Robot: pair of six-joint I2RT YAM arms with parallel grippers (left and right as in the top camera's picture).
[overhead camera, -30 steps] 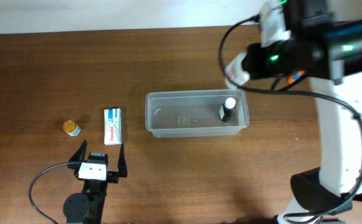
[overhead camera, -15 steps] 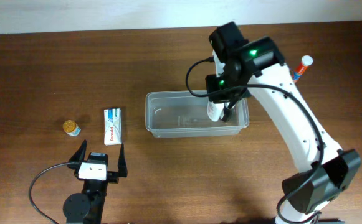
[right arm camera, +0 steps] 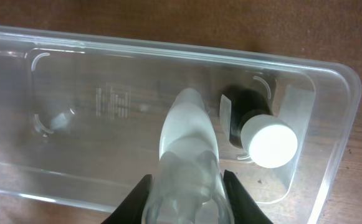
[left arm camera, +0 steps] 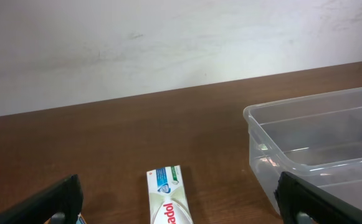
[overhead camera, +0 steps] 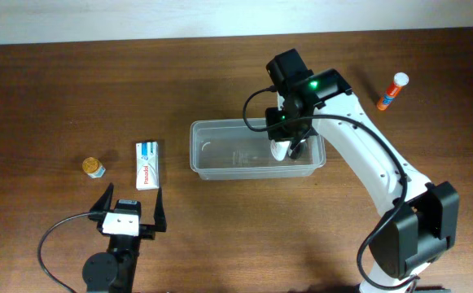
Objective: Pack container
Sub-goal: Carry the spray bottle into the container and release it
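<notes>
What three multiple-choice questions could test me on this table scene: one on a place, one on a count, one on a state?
1. Where is the white-capped dark bottle?
A) inside the container
B) beside the medicine box
C) in the left gripper

2. How many loose things lie outside the container?
A) one
B) three
C) six

3. The left gripper is:
A) shut on a box
B) shut on a jar
C) open and empty

Answers:
1 A: the right wrist view shows it within the clear walls.
2 B: the medicine box, the small jar and the orange tube.
3 C: its fingers stand spread with nothing between them.
</notes>
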